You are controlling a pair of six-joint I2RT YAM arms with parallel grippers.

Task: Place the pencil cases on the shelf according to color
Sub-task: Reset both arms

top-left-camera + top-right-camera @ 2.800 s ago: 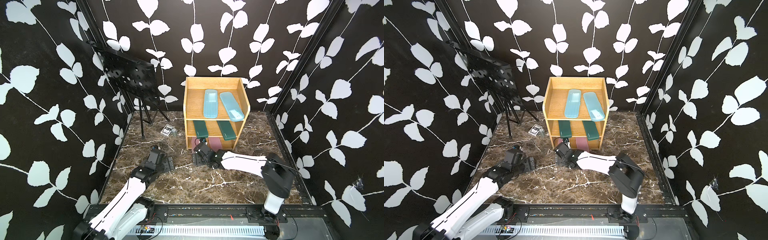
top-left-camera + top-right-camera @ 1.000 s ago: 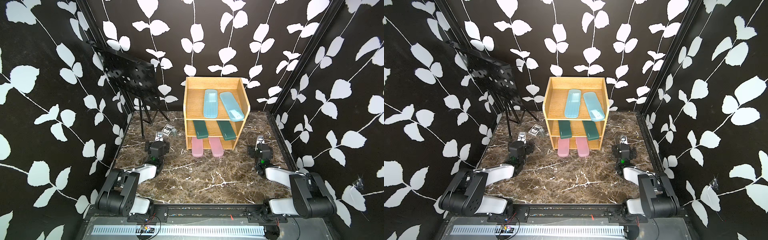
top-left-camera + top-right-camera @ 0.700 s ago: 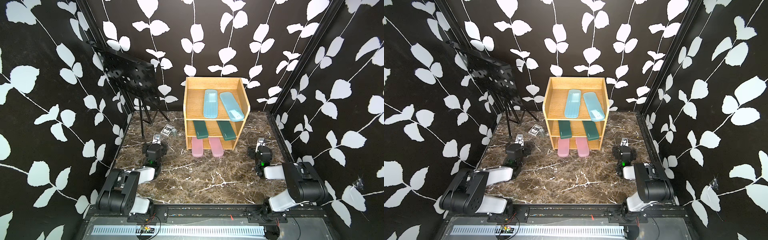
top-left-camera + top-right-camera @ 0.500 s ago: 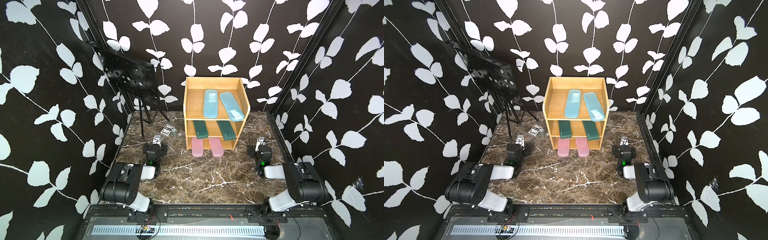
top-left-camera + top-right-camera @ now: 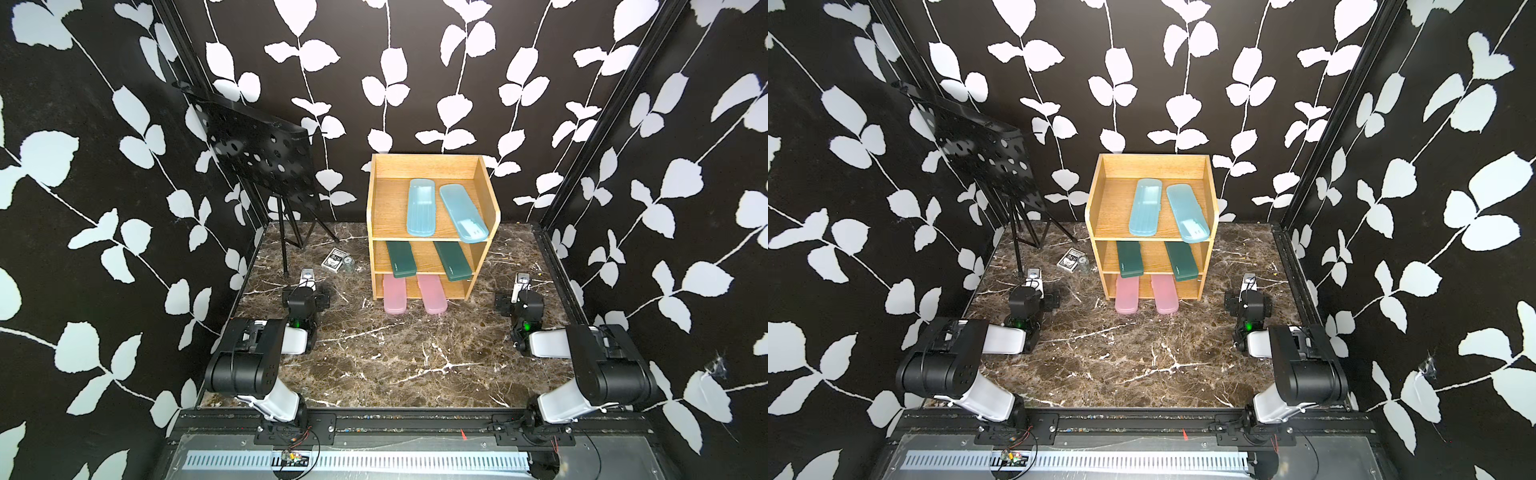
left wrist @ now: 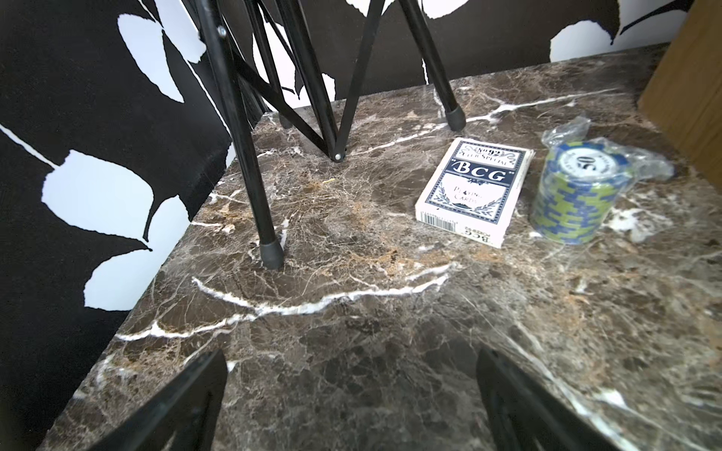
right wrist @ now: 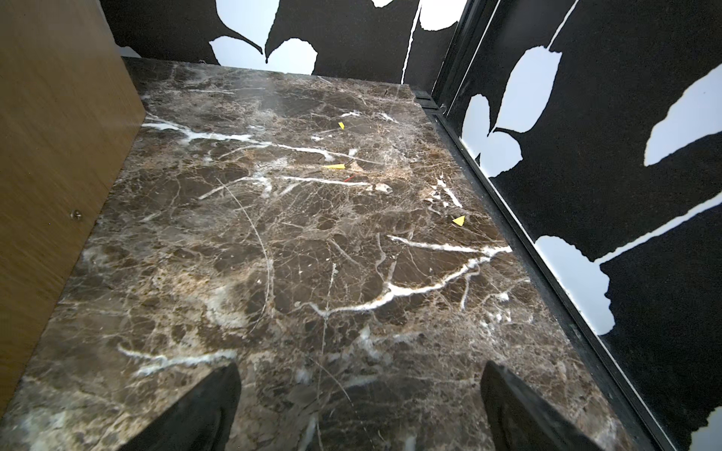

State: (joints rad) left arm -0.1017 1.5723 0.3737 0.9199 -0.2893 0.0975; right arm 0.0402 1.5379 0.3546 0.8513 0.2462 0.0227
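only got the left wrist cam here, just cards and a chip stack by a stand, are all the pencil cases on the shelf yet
observer: yes, all six lie on the shelf.
operator: which colour where
observer: light blue cases on the top tier, dark green cases in the middle, pink cases at the bottom.
operator: right arm holding anything
observer: no, the right gripper is open and empty, beside the shelf.

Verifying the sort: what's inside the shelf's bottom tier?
Two pink pencil cases, side by side, front ends jutting past the shelf front. Rear ends hidden under the tier above.
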